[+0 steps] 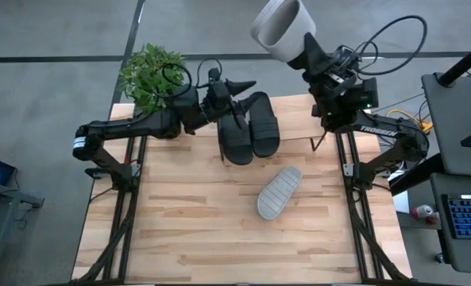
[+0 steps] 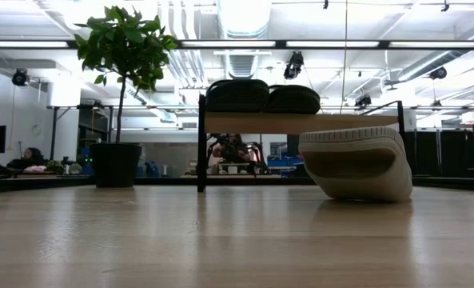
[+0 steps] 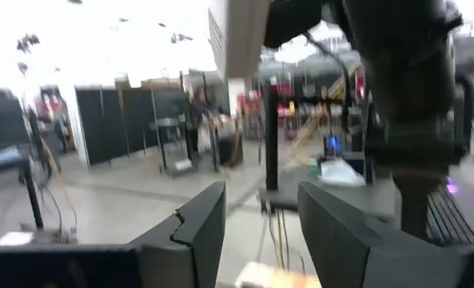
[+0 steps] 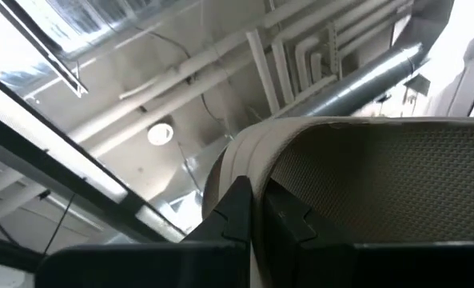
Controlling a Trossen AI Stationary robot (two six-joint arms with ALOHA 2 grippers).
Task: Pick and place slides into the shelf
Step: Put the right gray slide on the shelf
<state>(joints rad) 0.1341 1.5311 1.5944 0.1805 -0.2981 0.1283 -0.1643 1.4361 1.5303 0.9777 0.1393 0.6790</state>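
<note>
The two black slides point(image 1: 249, 127) point(image 2: 262, 97) lie side by side, soles down, on the left part of the shelf's plank point(image 2: 300, 122) point(image 1: 295, 131). One pale slide point(image 1: 279, 192) point(image 2: 356, 164) rests sole up on the table in front of the shelf. My right gripper point(image 4: 266, 214) is shut on the other pale slide point(image 1: 283, 28), held high by the table's far edge, just right of the middle. My left gripper point(image 1: 239, 86) point(image 3: 260, 228) hovers open just beyond the far ends of the black slides, touching nothing. My right gripper pinches a rounded pale edge point(image 4: 244, 156) of the slide between its two fingers point(image 4: 237, 212); the slide's dotted inner face point(image 4: 380, 184) lies beside them. Whether that edge belongs to the strap or the sole, I cannot tell. The slide is lifted clear, high above the table.
A potted plant point(image 1: 149, 73) point(image 2: 121, 96) stands at the table's far left corner, close behind my left arm. The right part of the shelf's plank point(image 2: 356, 122) is bare. Black stand rails point(image 1: 124, 206) run along both table sides. The near half of the table point(image 1: 203, 238) carries nothing.
</note>
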